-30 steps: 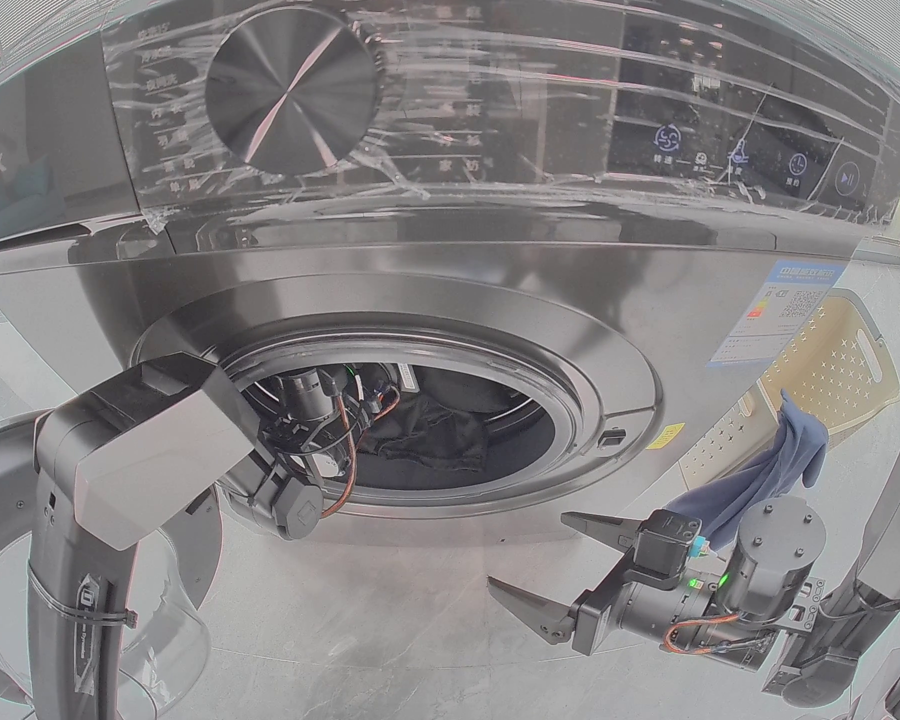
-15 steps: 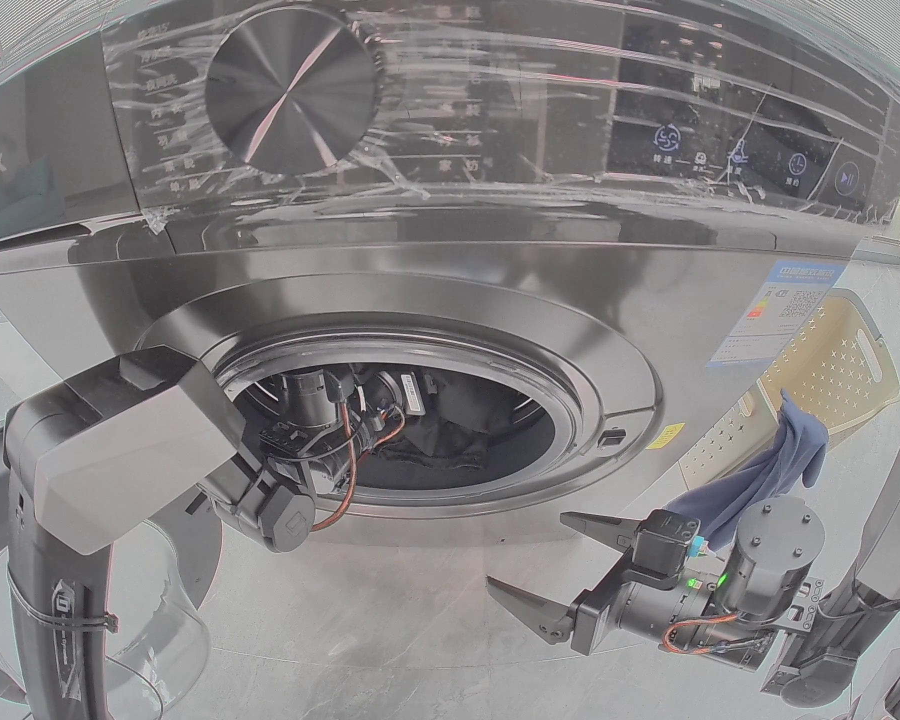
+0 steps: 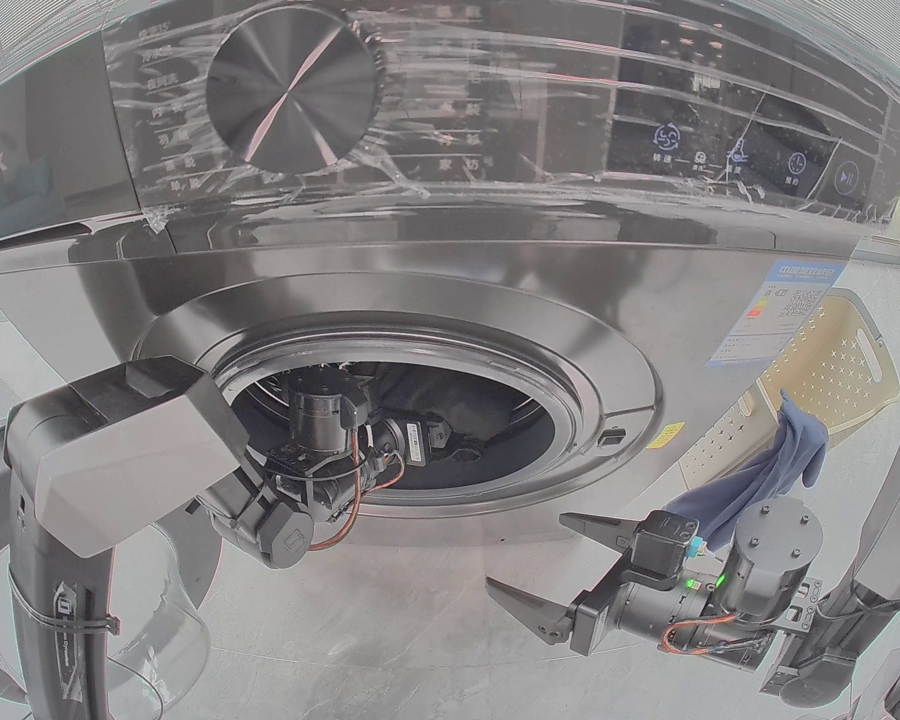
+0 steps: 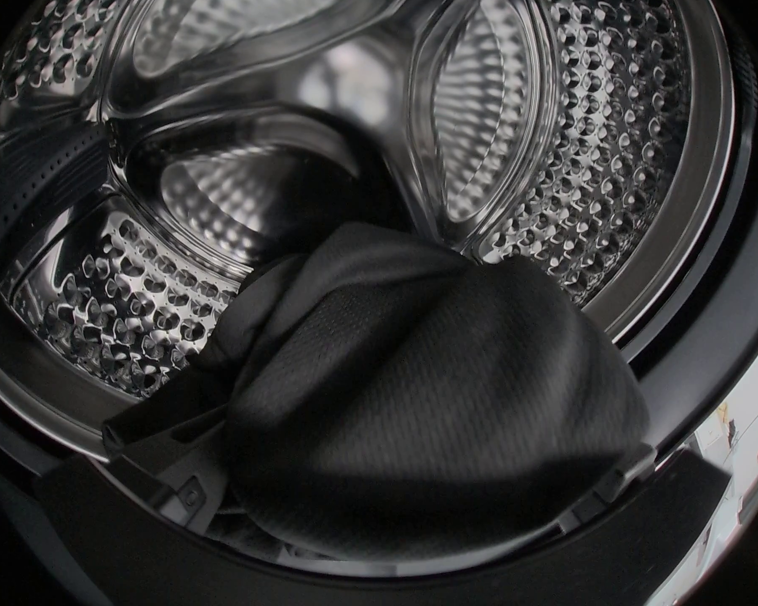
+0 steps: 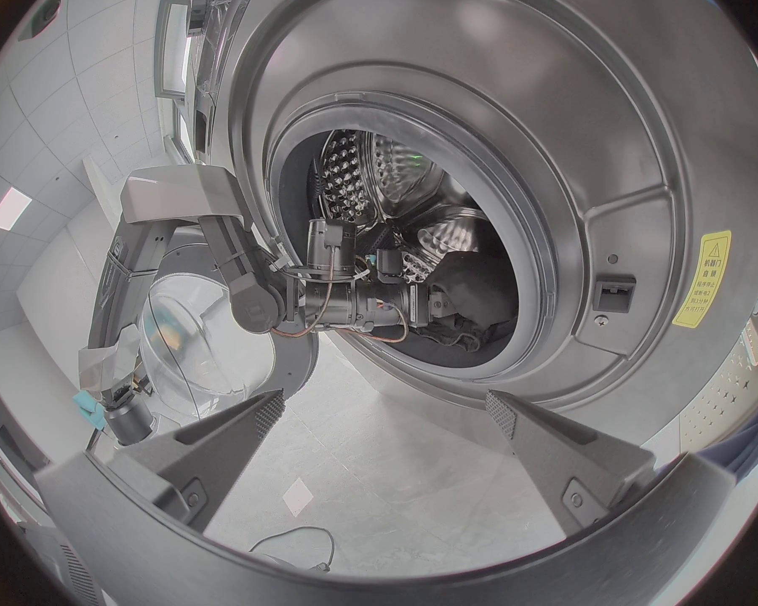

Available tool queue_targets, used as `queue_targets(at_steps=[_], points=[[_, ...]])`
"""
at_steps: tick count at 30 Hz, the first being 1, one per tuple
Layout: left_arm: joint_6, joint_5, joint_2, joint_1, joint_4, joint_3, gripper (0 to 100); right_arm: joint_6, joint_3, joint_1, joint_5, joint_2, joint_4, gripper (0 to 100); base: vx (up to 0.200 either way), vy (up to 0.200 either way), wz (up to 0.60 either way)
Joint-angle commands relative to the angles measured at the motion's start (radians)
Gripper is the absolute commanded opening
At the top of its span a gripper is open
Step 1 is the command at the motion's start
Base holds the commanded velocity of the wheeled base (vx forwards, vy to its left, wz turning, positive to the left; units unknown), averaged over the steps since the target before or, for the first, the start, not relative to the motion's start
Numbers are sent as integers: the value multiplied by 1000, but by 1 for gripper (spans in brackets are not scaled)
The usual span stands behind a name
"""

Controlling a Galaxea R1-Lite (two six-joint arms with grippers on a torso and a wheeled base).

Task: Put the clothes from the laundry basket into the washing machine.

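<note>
The washing machine (image 3: 610, 302) stands with its drum (image 4: 514, 111) exposed. My left gripper (image 3: 445, 442) is inside the drum mouth, also seen as the left gripper (image 5: 436, 300) from the right wrist. Its fingers (image 4: 143, 435) are spread wide, and a dark garment (image 4: 429, 397) lies draped over and between them at the drum's front lip. My right gripper (image 3: 527, 552) hangs open and holds nothing, above the floor in front of the machine. A blue garment (image 3: 780, 462) hangs over the rim of the cream laundry basket (image 3: 830, 362) at the right.
The round glass door (image 3: 160, 592) is swung open at the left, behind my left arm. Pale floor (image 5: 396, 481) lies in front of the machine. The latch (image 3: 611, 437) sits on the door ring's right side.
My left wrist has dropped a little and turned rightward inside the drum mouth. The dark garment has shifted with it. The right arm and the blue garment have not moved.
</note>
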Motion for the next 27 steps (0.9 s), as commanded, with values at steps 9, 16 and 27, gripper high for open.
queue_targets(at_steps=[9, 16, 27], points=[[12, 13, 119, 4, -8, -154, 0, 1, 1, 8, 0, 4, -1, 100, 0, 0, 0], [6, 84, 159, 13, -35, -280, 0, 1, -2, 6, 0, 4, -1, 100, 0, 0, 0], [5, 128, 202, 36, -103, -393, 0, 1, -5, 8, 0, 4, -1, 100, 0, 0, 0]])
